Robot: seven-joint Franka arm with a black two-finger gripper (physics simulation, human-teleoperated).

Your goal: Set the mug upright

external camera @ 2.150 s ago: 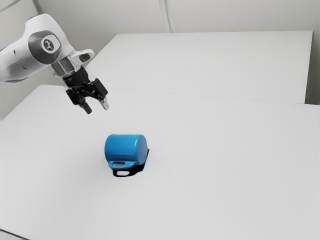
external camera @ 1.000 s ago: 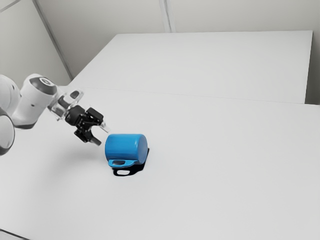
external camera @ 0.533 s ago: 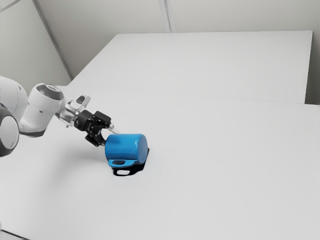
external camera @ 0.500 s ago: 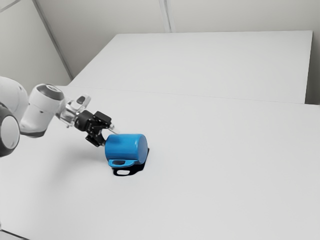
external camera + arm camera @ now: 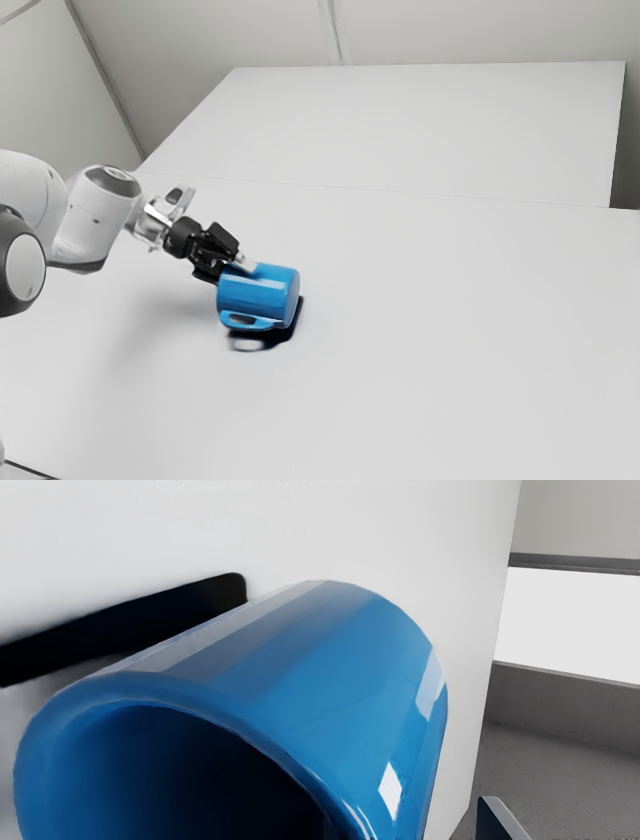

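The blue mug (image 5: 262, 293) is seen on its side left of centre in the exterior view, its mouth (image 5: 175, 780) turned toward the black gripper (image 5: 236, 270) and its base (image 5: 293, 297) toward the right of the frame. The handle (image 5: 250, 321) is pointed toward the bottom of the frame, above a dark shadow on the white surface (image 5: 450, 340). The step in hand is judged to be the taking of a grip at the rim (image 5: 150, 682).

The jaws are parted: in the wrist view one is seen outside the mug, with a gap between it and the wall. The other is perhaps set within the mouth, though this is hard to tell, and no firm hold can be made out.

For the next move, the wall should be brought squarely between the jaws and pinched. The mug can then be raised a little and turned mouth up, so that the base is set down flat.
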